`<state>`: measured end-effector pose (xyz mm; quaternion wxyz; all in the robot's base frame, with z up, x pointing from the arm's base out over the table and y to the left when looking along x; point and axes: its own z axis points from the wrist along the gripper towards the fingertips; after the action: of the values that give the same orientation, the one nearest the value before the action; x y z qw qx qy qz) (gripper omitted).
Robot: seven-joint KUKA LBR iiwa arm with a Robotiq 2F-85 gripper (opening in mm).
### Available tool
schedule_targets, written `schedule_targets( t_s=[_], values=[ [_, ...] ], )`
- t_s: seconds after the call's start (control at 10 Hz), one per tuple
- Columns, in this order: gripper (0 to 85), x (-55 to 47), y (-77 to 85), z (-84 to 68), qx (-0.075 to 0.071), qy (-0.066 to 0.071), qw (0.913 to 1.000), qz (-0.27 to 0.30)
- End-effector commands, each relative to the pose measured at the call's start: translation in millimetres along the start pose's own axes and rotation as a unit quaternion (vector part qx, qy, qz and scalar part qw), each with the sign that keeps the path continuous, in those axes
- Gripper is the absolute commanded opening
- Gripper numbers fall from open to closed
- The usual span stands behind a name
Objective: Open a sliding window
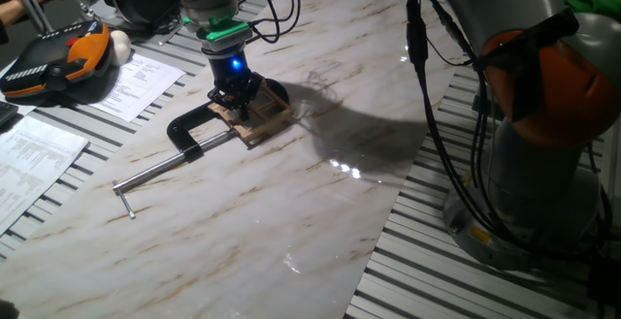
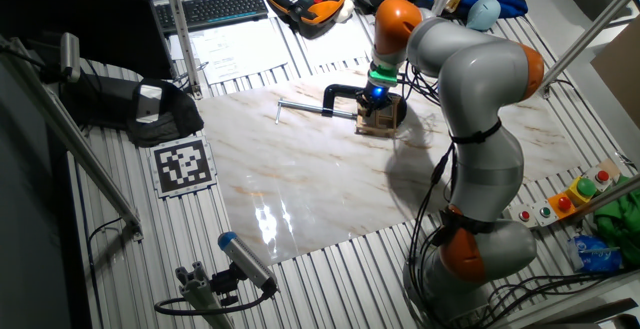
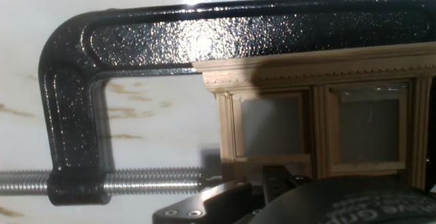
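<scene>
The sliding window (image 1: 260, 117) is a small frame of light tan wood lying flat on the marble tabletop, pinned by a black C-clamp (image 1: 191, 128). My gripper (image 1: 237, 96) stands straight down on the window's left part, its fingertips touching the wood. In the other fixed view the gripper (image 2: 377, 100) hangs over the window (image 2: 381, 120). The hand view shows the window (image 3: 308, 118) with two panes, the clamp (image 3: 170, 33) arching over its top edge, and dark fingertips (image 3: 281, 181) at its lower rail. The gap between the fingers is not visible.
The clamp's steel rod (image 1: 165, 170) runs left across the marble. An orange teach pendant (image 1: 58, 57) and papers (image 1: 136, 81) lie at the left. The arm's base (image 1: 543, 164) and cables (image 1: 427, 86) stand at the right. A keyboard (image 2: 225, 7) is at the back.
</scene>
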<state>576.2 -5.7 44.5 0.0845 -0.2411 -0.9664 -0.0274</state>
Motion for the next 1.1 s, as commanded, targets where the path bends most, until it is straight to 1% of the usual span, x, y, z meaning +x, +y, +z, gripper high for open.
schedule_targets(
  t_s=[0.0,0.7,1.0],
  values=[
    [0.0,-0.5,-0.3,0.2,0.0,0.0,1.0,0.0],
    [0.0,-4.8,1.1,-1.9,0.009,-0.003,0.9999,-0.005],
    [0.0,-7.2,1.6,-1.8,0.009,-0.002,0.9999,-0.005]
  ],
)
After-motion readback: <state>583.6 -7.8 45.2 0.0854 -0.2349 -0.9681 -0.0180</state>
